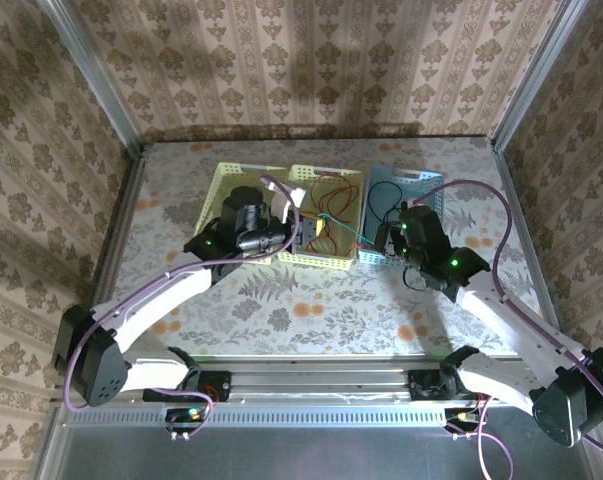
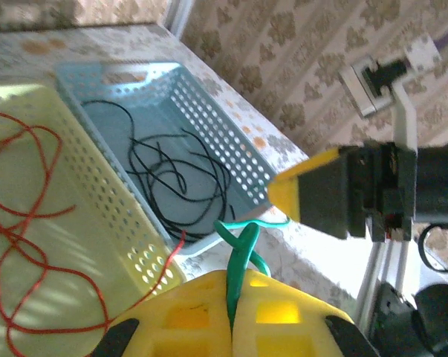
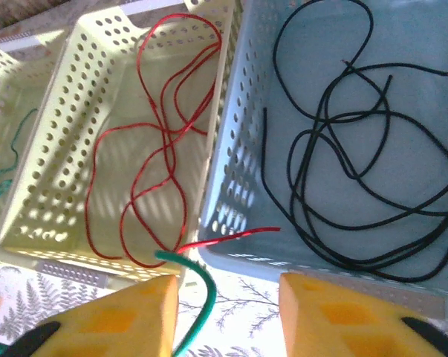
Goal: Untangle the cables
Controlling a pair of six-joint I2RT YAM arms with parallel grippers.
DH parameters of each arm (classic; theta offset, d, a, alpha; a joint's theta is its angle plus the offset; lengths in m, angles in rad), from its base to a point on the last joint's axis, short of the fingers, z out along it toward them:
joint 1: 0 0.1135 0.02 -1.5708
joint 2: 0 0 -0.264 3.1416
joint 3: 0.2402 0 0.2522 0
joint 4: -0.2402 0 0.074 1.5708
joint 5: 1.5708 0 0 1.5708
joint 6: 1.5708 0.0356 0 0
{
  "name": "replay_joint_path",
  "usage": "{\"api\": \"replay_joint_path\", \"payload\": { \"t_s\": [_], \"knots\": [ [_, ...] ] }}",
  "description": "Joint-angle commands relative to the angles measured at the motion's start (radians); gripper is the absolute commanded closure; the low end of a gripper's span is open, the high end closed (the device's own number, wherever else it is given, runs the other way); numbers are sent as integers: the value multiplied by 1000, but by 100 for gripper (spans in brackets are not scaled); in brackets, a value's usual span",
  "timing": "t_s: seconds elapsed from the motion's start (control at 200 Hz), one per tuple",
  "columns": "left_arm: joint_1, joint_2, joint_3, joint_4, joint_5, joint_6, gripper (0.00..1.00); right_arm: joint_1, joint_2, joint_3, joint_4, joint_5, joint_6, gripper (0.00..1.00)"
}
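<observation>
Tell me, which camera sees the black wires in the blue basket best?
The right wrist view: the black cables lie spread out, big and sharp, across the floor of the blue basket. The left wrist view shows them smaller and slanted. The top view gives just thin dark squiggles.

Floral table (image 1: pixel 301 320); yellow basket (image 1: pixel 236 167), second yellow basket (image 1: pixel 326 171), blue basket (image 1: pixel 406 176) (abreast)

Left fingers (image 2: pixel 186 320) pinch green cable (image 2: pixel 238 260); red cable (image 2: pixel 15 239) in yellow basket (image 2: pixel 112 216); black cables (image 2: pixel 175 175) in blue basket (image 2: pixel 224 141).
</observation>
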Motion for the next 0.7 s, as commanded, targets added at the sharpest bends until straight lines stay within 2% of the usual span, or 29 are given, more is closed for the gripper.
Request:
{"api": "replay_joint_path", "payload": {
  "t_s": [0.0,0.175,0.321,0.416,0.486,0.511,0.546,0.631,0.692],
  "knots": [
    [69,-70,-42,111,-129,-70,100,-15,-44,8,-94,104,-4,53],
    [243,-96,-182,234,-290,-246,100,-21,-71,-4,-103,104,-14,53],
    [417,-27,-301,481,-272,-422,100,-21,-83,-24,-97,63,-21,53],
    [459,57,-281,497,-254,-421,98,-21,-91,-31,-96,44,-22,54],
    [460,126,-237,449,-248,-382,91,-21,-97,-32,-102,40,-25,54],
    [462,150,-218,425,-242,-370,85,-21,-100,-33,-103,39,-28,54],
    [461,183,-189,387,-231,-361,72,-21,-103,-33,-104,36,-34,54],
    [461,230,-132,300,-211,-368,24,-20,-107,-29,-109,29,-47,54],
    [454,221,-108,242,-228,-364,8,-20,-111,-29,-109,29,-51,54]
  ]
}}
